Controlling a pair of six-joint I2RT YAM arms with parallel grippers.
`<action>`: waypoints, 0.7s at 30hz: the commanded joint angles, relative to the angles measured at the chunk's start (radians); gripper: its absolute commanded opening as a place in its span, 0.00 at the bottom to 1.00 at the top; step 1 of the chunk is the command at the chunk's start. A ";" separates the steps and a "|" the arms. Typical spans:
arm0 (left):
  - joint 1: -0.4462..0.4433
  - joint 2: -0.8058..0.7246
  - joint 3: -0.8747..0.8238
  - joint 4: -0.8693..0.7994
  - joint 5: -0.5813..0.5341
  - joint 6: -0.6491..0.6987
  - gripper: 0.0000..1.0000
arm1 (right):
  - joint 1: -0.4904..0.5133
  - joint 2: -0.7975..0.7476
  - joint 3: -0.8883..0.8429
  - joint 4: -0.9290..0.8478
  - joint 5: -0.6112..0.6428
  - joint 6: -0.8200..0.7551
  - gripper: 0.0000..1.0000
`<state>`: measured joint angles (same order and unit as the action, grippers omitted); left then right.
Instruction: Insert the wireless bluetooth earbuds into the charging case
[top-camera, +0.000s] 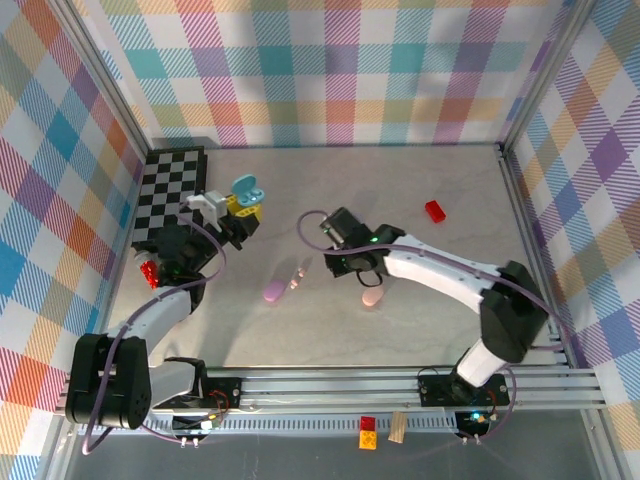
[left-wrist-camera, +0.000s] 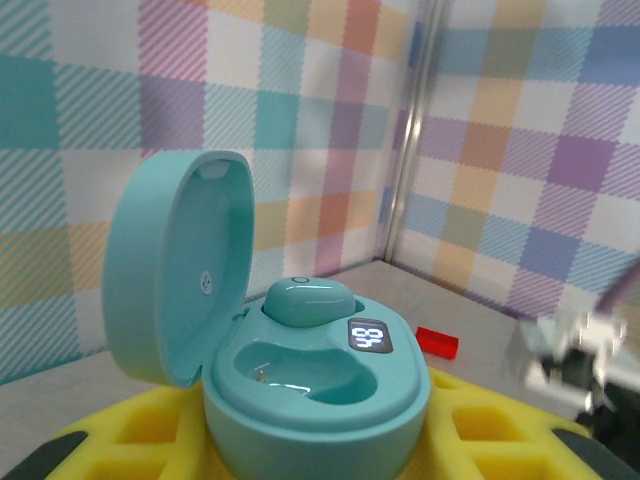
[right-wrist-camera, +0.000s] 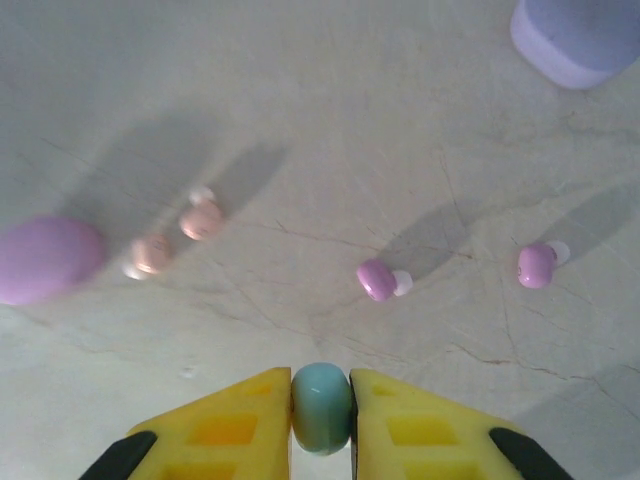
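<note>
Left hand (top-camera: 241, 211) raised, clamping the open case (left-wrist-camera: 312, 395). Right hand (right-wrist-camera: 320, 380) reaches toward 10 o'clock, pinching a teal bud (right-wrist-camera: 321, 410).

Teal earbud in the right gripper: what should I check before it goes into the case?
1. Grip: right gripper pinches teal earbud, ok.
2. Hold: left gripper clamps case, ok.
3. Opening: lid up, ok.
4. Room: slot free beside seated earbud, ok.
5. Alignment: teal earbud over case, not ok; they are apart in the top view.
6. Orientation: teal earbud turned to fit slot, cannot tell.
</note>
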<state>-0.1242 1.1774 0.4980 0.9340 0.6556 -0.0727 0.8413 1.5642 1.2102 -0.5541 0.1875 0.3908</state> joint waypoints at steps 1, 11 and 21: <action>-0.070 -0.021 0.051 -0.068 -0.081 0.105 0.37 | -0.051 -0.093 -0.014 0.088 -0.213 0.074 0.19; -0.268 0.037 0.095 -0.077 -0.159 0.174 0.37 | -0.136 -0.210 0.066 0.141 -0.440 0.109 0.19; -0.387 0.104 0.116 -0.052 -0.163 0.203 0.37 | -0.177 -0.199 0.135 0.244 -0.613 0.154 0.20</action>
<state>-0.4870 1.2671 0.5751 0.8425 0.4950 0.1059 0.6727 1.3670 1.2995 -0.3798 -0.3374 0.5182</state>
